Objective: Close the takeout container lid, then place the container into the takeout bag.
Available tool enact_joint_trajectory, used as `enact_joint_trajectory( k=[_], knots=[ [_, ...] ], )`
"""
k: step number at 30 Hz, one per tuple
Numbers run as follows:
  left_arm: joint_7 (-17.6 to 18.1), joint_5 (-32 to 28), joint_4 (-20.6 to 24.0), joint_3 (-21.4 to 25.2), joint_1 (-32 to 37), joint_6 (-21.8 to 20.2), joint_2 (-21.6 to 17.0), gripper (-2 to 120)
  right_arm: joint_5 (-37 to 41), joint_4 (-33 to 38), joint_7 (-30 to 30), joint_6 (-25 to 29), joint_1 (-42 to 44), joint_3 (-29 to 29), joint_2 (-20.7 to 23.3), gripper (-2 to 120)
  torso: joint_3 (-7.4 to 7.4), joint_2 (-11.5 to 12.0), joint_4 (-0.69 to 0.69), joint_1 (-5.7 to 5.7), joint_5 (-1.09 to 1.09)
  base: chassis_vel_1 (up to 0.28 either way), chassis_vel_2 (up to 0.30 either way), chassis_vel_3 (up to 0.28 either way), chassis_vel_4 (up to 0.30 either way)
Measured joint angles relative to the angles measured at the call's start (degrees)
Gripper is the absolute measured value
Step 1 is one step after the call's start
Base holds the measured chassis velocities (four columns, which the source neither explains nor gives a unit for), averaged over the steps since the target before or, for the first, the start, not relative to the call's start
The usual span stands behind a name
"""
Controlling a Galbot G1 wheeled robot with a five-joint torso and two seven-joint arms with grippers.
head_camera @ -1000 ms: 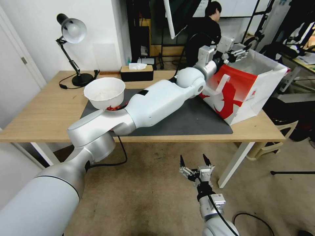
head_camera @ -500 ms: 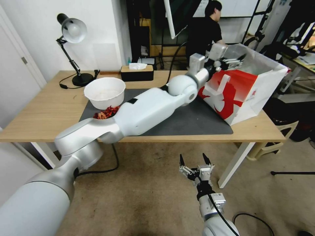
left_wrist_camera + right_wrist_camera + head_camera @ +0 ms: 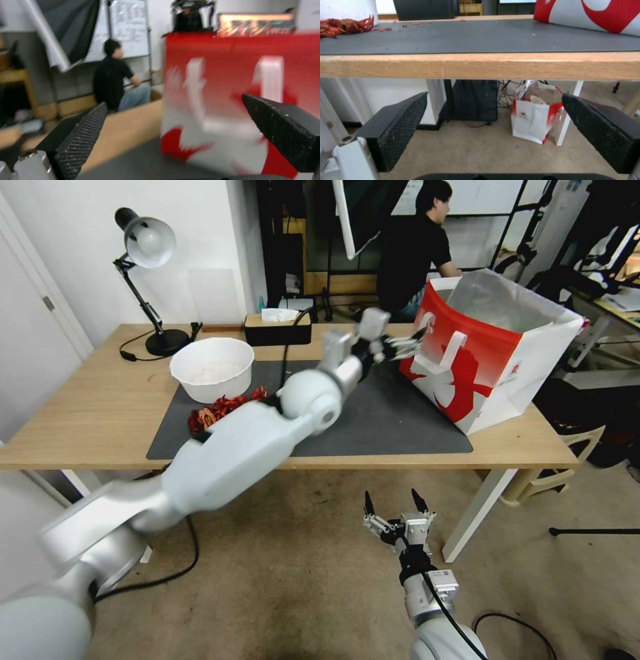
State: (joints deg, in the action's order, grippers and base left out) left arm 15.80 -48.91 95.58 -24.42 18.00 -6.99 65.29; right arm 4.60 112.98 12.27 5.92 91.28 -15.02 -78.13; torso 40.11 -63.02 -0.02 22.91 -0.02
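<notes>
Grey desk lamp [image 3: 145, 243] at the far left of the pale wooden tabletop [image 3: 87, 407]; next, a large white round bowl [image 3: 212, 369] on the dark grey mat [image 3: 393, 423], a heap of red dried scraps [image 3: 223, 407] at its near side; a black tissue box [image 3: 277, 328] behind. Left gripper [image 3: 399, 347] above the mat, fingers spread and empty, tips towards the large red-and-white paper takeout bag [image 3: 490, 360], which stands just beside them to the right, mouth open upward, silvery lining exposed, a flat white handle [image 3: 453, 347] on the near wall; in the left wrist view the bag's red face [image 3: 233, 100] lies straight ahead between the fingers. The clear clamshell container cannot be made out on the tabletop, so it is probably inside the bag. Right gripper [image 3: 395, 508] parked low in front of the tabletop edge, fingers spread, well apart from the bag; the left arm is the nearer.
</notes>
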Motion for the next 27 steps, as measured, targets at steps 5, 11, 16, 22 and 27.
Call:
enact_joint_trajectory(
  k=[5, 11, 16, 22, 27],
  knots=[
    [2.3, 3.5, 5.6, 5.9, 9.7, -0.2, -3.6, 100, -0.2, 0.2, 0.0, 0.0, -0.2, -0.1, 0.4, 100, 0.00, 0.0, 0.03, 0.00, -0.02, 0.000, 0.000, 0.000, 0.000],
    [2.9, 10.7, 11.9, 17.3, 24.8, 0.3, -6.0, 100, -1.4, 1.2, 0.3, 0.7, -0.3, -0.4, 0.8, 100, -0.01, 0.0, 0.03, -0.01, 0.02, 0.000, 0.000, 0.000, 0.000],
    [4.1, 15.5, 15.0, 22.9, 34.8, 2.1, -8.4, 100, -1.9, 1.9, 0.6, 0.7, -1.3, -0.1, 2.0, 100, -0.01, 0.0, 0.00, 0.00, 0.01, 0.000, 0.000, 0.000, 0.000],
    [6.4, 18.3, 20.0, 31.1, 47.0, 3.8, -10.7, 100, -1.7, 2.2, 0.6, 0.3, -3.2, 0.2, 3.8, 100, 0.00, 0.0, 0.03, -0.01, 0.00, 0.000, 0.000, 0.000, 0.000],
    [7.3, 22.5, 22.9, 35.3, 56.1, 5.8, -9.4, 100, -1.2, 2.8, 0.7, -0.6, -3.9, 0.0, 4.6, 100, -0.01, 0.0, 0.03, -0.01, 0.01, 0.000, 0.000, 0.000, 0.000]
  ],
)
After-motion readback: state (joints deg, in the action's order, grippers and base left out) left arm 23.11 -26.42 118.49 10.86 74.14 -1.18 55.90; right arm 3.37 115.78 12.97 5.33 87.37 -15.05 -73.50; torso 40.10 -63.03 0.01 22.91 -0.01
